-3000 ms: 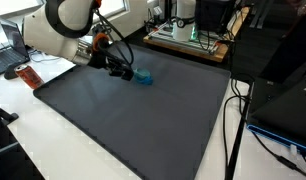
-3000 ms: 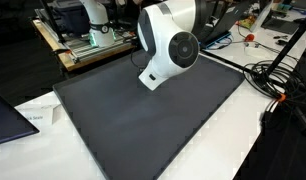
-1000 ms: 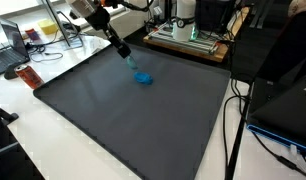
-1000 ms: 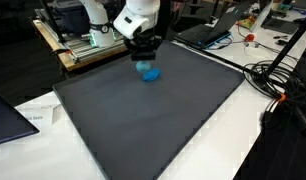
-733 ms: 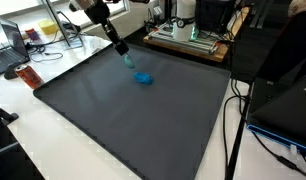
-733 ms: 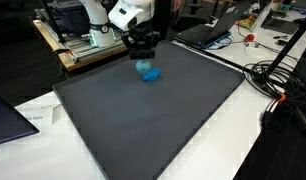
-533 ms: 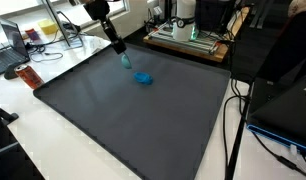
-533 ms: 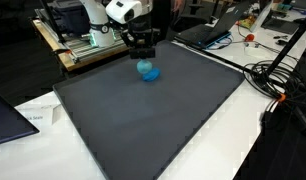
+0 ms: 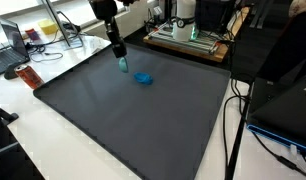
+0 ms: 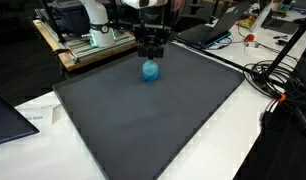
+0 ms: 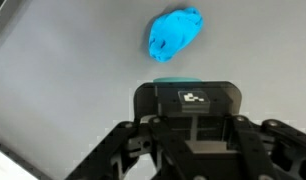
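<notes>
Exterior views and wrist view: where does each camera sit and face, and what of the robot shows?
In an exterior view, the camera stands high off the gray mat, looking down across it to a cluttered bench; the arm and fingers show at top.
In an exterior view, the camera looks down over a near mat corner to the fingers at the far edge.
Wrist view: from the wrist, down past the fingers, shut on a teal piece, at the mat.
Shared: all show the blue lump by the fingers.
</notes>
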You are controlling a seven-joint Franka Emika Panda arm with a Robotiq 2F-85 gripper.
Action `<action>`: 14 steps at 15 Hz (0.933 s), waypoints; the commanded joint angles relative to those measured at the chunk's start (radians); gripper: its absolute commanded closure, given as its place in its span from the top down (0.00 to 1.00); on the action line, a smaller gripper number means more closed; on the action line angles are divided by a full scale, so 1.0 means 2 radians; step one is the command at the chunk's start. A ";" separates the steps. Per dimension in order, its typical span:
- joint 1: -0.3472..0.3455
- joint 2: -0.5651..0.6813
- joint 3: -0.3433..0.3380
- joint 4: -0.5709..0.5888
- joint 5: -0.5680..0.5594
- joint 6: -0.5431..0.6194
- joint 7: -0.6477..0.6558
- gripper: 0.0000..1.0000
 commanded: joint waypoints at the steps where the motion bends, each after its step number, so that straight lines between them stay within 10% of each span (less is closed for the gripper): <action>1: 0.018 -0.013 0.007 -0.012 -0.061 0.006 0.089 0.22; 14: 0.072 0.043 0.043 0.031 -0.192 -0.070 0.313 0.22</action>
